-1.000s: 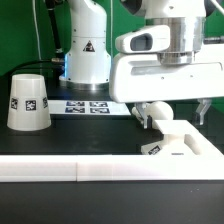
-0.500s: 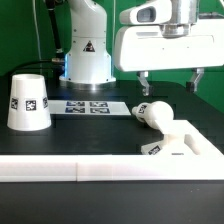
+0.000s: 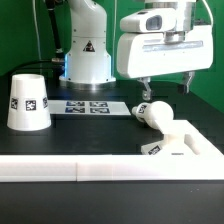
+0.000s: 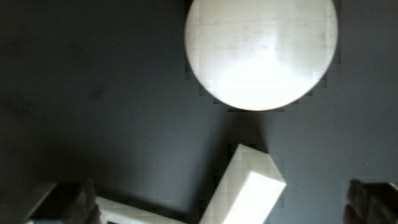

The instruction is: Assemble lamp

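Observation:
The white round bulb (image 3: 152, 113) lies on its side on the black table, a little way behind the flat square base (image 3: 182, 140). The tapered shade (image 3: 28, 100) stands mouth down at the exterior view's left. My gripper (image 3: 167, 88) hangs open and empty above the bulb and base, touching neither. In the wrist view the bulb (image 4: 262, 50) is a bright oval, an edge of the base (image 4: 249, 190) lies beneath it, and my gripper (image 4: 214, 205) shows a dark fingertip (image 4: 54, 205) on each side.
The marker board (image 3: 92, 105) lies flat to the left of the bulb. A long white border bar (image 3: 70, 171) runs along the front. The arm's white pedestal (image 3: 86, 50) stands at the back.
My gripper has moved towards the back at about the same height. The bulb stays lying on the table by the base, now fully in view.

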You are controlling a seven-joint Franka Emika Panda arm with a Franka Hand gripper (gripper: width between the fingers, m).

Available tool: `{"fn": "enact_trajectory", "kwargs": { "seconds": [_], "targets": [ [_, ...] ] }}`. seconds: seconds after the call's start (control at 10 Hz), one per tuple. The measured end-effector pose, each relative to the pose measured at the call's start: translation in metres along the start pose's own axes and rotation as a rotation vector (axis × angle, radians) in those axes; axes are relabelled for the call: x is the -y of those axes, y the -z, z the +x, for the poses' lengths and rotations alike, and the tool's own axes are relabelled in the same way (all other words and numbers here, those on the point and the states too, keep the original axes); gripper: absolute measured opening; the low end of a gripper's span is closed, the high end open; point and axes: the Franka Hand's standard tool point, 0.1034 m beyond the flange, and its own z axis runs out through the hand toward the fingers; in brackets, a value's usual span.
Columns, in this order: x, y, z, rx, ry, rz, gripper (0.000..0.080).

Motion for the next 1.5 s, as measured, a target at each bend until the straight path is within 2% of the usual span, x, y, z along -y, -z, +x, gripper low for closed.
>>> {"fn": "enact_trajectory", "kwargs": {
  "seconds": [0.3, 0.5, 0.7, 1.1, 1.2, 1.3, 1.5],
  "targets": [
    [0.000, 0.000, 0.000, 0.000, 0.001, 0.000, 0.0699],
    [-0.003, -0.006, -0.006, 0.010, 0.178, 0.007, 0.0699],
    [0.004, -0.013, -0.012, 0.016, 0.244, 0.014, 0.0699],
    [0.010, -0.014, -0.015, 0.063, 0.206, 0.023, 0.0699],
    [0.016, -0.015, -0.017, 0.131, 0.200, 0.020, 0.0699],
    [0.017, -0.016, -0.013, 0.187, 0.220, 0.027, 0.0699],
    [0.012, -0.016, -0.016, 0.318, 0.246, 0.048, 0.0699]
  ]
}}
